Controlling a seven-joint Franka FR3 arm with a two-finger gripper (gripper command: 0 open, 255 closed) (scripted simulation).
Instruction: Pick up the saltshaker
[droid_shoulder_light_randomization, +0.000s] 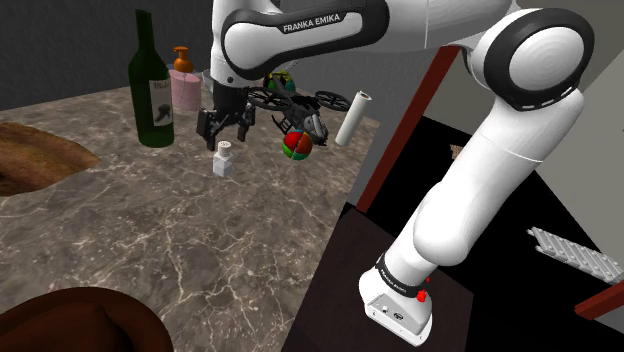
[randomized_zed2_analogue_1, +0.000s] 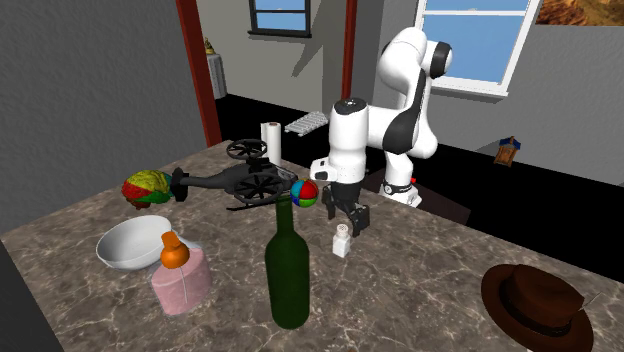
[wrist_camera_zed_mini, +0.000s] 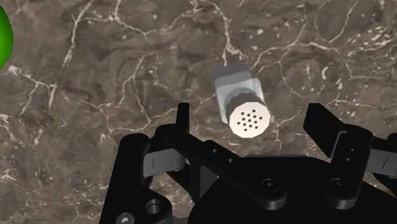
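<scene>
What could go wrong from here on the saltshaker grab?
1. The open gripper hangs above the upright saltshaker, not touching it; if the descent drifts, a finger could hit the cap and tip it.
2. The coloured ball and toy helicopter are close by; the hand might brush them.
3. The saltshaker is small; a shallow grip may slip.

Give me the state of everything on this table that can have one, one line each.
gripper: open, above the saltshaker, not touching it
saltshaker: upright on the table, not held
green bottle: upright
pink pump bottle: upright
paper roll: standing on end
white bowl: right way up
brown hat: crown up
</scene>
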